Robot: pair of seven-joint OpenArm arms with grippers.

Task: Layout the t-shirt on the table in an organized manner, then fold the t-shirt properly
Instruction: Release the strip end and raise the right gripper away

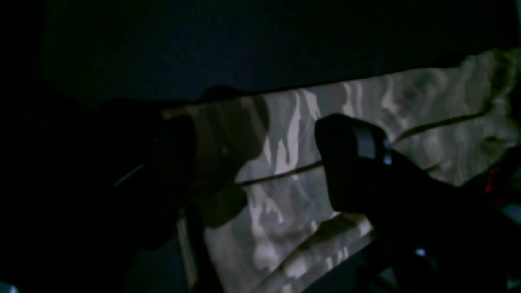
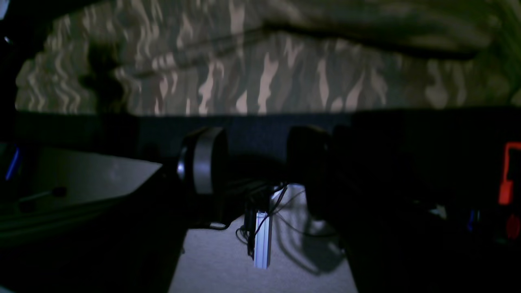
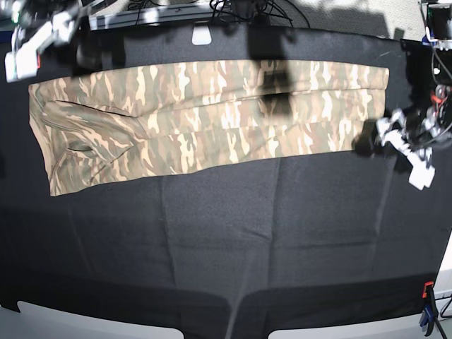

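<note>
The t-shirt [image 3: 205, 116] carries a camouflage print of tan, beige, olive and brown streaks. The tabletop [image 3: 233, 233] beneath it is matte black. At the near right edge, a clamp [image 3: 428, 311] looks red and blue, though small.

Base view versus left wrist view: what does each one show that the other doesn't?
Only the base view shows the whole t-shirt folded into a long band across the table, with both arms at opposite ends. Only the left wrist view shows the left gripper close up, jaws part open over a fold line. Both show camouflage fabric on black cloth.
</note>
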